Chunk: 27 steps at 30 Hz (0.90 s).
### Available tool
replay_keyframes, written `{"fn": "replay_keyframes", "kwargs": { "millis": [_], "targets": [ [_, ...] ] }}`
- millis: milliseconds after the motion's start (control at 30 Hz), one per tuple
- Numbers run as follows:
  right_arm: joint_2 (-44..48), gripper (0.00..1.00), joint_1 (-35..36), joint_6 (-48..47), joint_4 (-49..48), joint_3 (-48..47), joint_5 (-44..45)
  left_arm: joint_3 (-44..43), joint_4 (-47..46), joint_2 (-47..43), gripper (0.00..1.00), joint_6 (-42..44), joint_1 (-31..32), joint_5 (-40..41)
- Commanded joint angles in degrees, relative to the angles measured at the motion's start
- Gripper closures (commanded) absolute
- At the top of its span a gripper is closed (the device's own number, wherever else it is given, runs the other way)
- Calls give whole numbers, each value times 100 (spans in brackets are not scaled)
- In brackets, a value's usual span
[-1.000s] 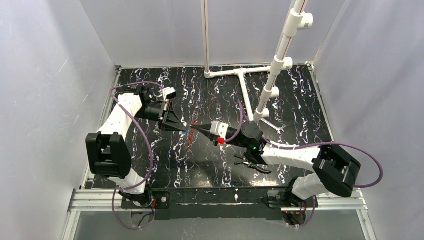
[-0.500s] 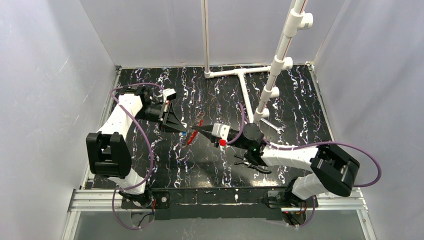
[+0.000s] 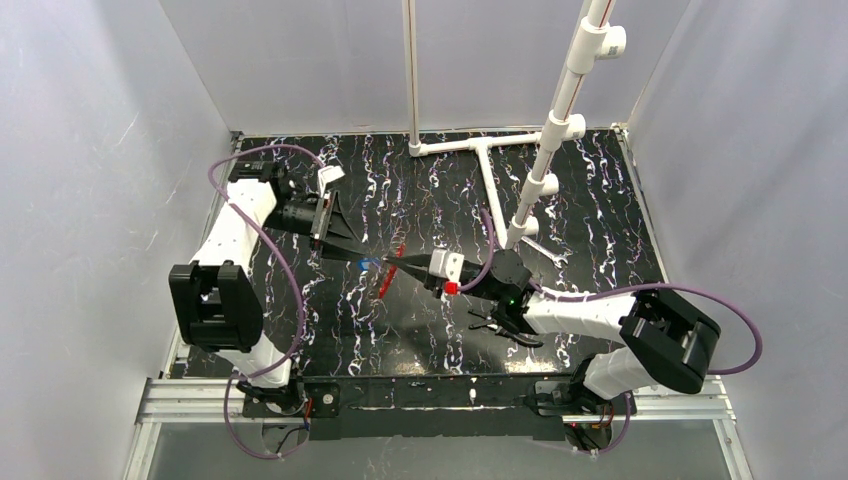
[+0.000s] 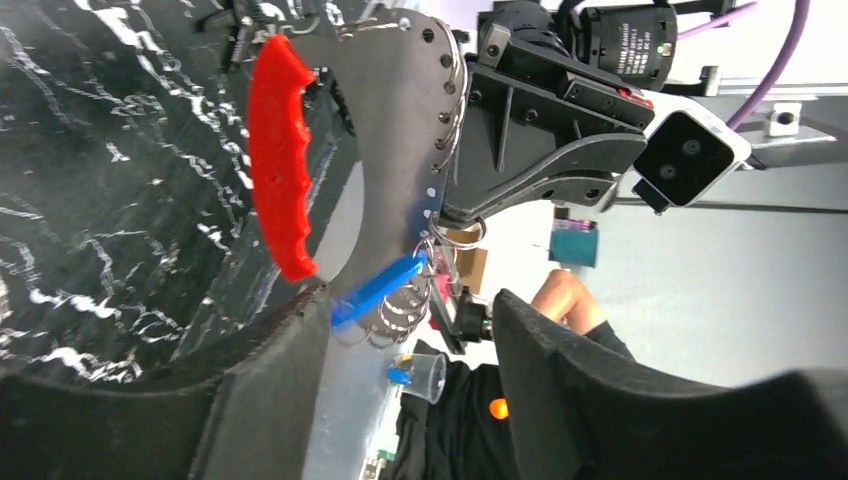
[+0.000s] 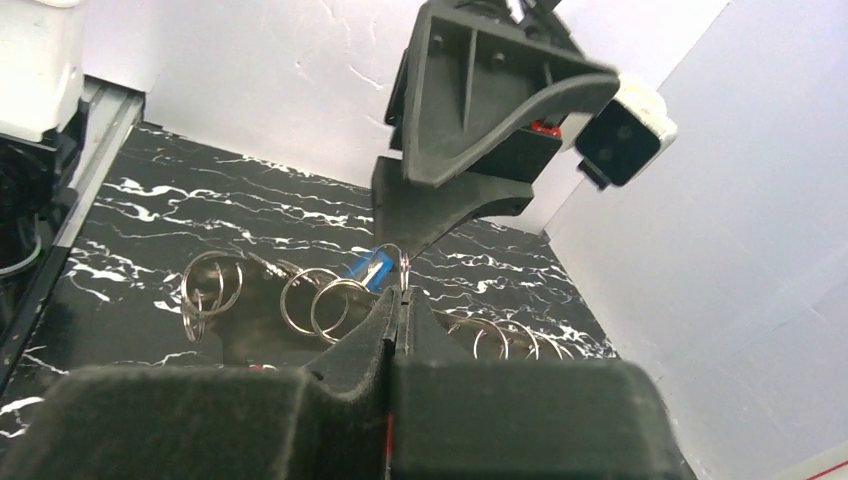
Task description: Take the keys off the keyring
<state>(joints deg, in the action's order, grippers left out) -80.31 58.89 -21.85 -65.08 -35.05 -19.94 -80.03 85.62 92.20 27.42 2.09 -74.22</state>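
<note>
left pincer [image 4: 410, 305] has opened up and now stands half open, holding nothing. right pincer [image 5: 400, 305] is pinched tight on the slim red oval keyring [image 4: 275, 170] above the middle of the black marbled bench [image 3: 600, 200]. small blue-headed metal key [image 4: 372, 287] hangs at the keyring's 9 o'clock.

The left gripper [image 3: 352, 254] has parted its jaws, shut a moment ago, around the blue-headed key [image 4: 375, 288]

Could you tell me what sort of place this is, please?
Probably a robotics lab test cell: two arms on a metal rail at a black marbled table, plain white walls around it, and a white pipe frame at the back.
</note>
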Motion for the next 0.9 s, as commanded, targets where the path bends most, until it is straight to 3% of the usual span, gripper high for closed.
{"fn": "replay_keyframes", "kwargs": {
  "millis": [0, 133, 267, 433, 567, 867],
  "targets": [
    [267, 99, -1, 126, -573, 38, -169, -444, 173, -479, 36, 375, -196, 616],
    [312, 99, -1, 239, -561, 32, -260, -446, -269, -1155, 32, 1029, -530, 987],
    [345, 99, -1, 427, -608, 16, -418, 13, -844, -2063, 36, 2067, -543, 968],
    [388, 99, -1, 561, -705, 55, -564, 346, -1351, -2463, 47, 2752, -547, 27],
    [459, 99, -1, 613, -701, 101, -621, 574, -1344, -2608, 58, 3852, -392, -741],
    [547, 99, -1, 626, -676, 154, -658, 750, -1399, -2657, 75, 4722, 412, -906]
  ]
}}
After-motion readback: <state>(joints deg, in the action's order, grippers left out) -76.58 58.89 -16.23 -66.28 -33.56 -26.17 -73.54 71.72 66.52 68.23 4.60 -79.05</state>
